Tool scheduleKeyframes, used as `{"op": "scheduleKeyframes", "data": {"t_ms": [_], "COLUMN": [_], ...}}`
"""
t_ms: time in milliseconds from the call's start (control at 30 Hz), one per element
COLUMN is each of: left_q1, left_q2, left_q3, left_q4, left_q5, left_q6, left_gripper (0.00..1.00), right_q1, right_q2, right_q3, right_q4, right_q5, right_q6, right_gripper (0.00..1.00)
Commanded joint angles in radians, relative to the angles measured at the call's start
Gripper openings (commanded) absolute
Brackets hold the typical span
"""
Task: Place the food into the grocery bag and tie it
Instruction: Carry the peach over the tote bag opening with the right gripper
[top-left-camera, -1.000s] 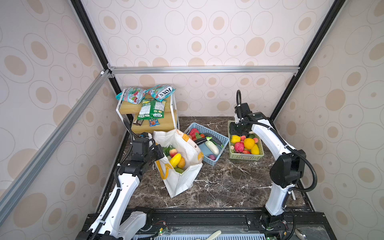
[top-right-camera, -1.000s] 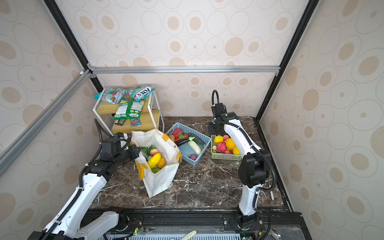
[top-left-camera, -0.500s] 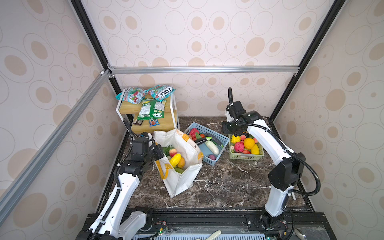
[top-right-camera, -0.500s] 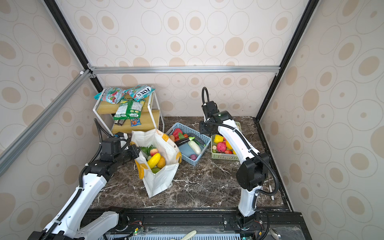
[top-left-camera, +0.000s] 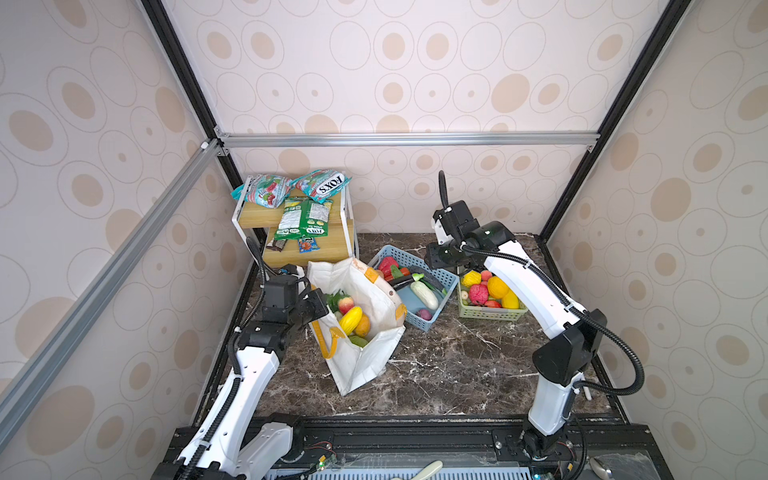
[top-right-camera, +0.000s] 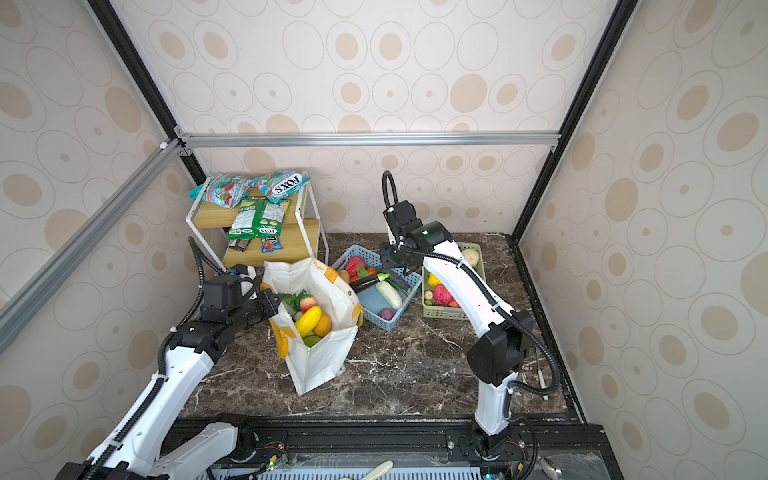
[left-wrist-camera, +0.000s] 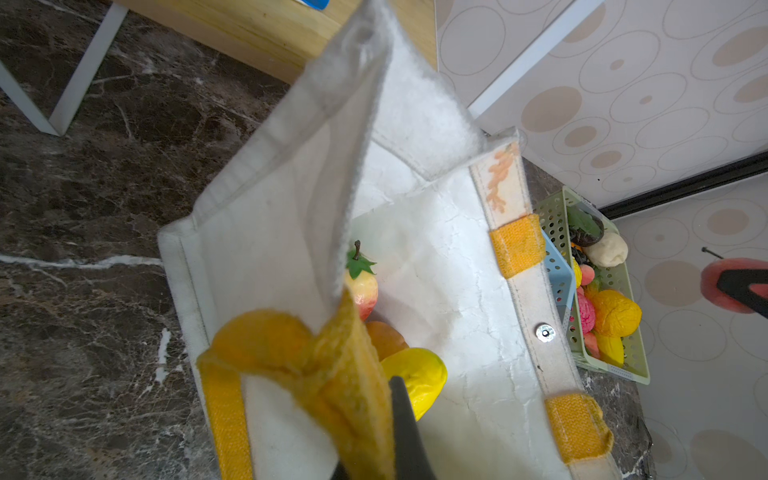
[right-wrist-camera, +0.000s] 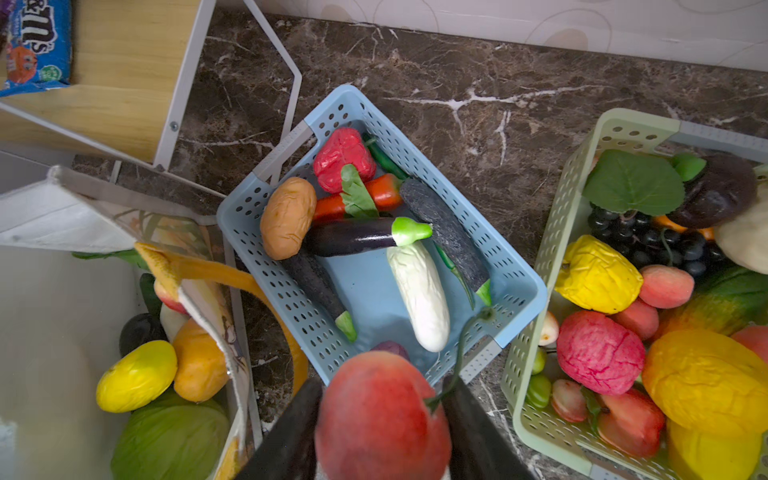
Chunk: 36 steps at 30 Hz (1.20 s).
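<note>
Right gripper (right-wrist-camera: 381, 384) pinches red-pink plastic peach (right-wrist-camera: 374, 428) over blue slotted basket (right-wrist-camera: 286, 286). White fabric grocery bag (top-left-camera: 361, 361) lies to its left, with left gripper (top-left-camera: 316, 306) clamping yellow-orange handle (left-wrist-camera: 328, 374).

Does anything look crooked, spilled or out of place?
Nothing spilled. The grocery bag's rim is tugged out of shape by the left gripper, shut on its yellow handle. The blue basket sits askew beside the green basket, and green snack packets droop off the upper shelf.

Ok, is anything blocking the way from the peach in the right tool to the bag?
Nothing visible blocks it. The peach hangs over the blue basket, and the bag beside it stands open, left tool pinching its handle.
</note>
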Motion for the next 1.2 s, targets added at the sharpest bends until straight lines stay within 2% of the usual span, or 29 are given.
{"op": "scheduleKeyframes", "data": {"t_ms": [0, 700, 1167], "left_q1": [0.007, 0.006, 0.007], "left_q2": [-0.018, 0.003, 0.002], "left_q3": [0.016, 0.029, 0.029], "left_q4": [0.067, 0.069, 0.063], "left_q5": [0.007, 0.012, 0.016], "left_q6": [0.004, 0.018, 0.016], "left_gripper": [0.0, 0.0, 0.0], "right_q1": [0.036, 0.18, 0.276], "right_q2": [-0.028, -0.007, 0.102], "right_q3": [0.031, 0.041, 0.137], "right_q4": [-0.03, -0.025, -0.029], "right_q5": [0.012, -0.01, -0.081], "right_q6": [0.018, 0.068, 0.098], "right_gripper": [0.48, 0.49, 0.49]}}
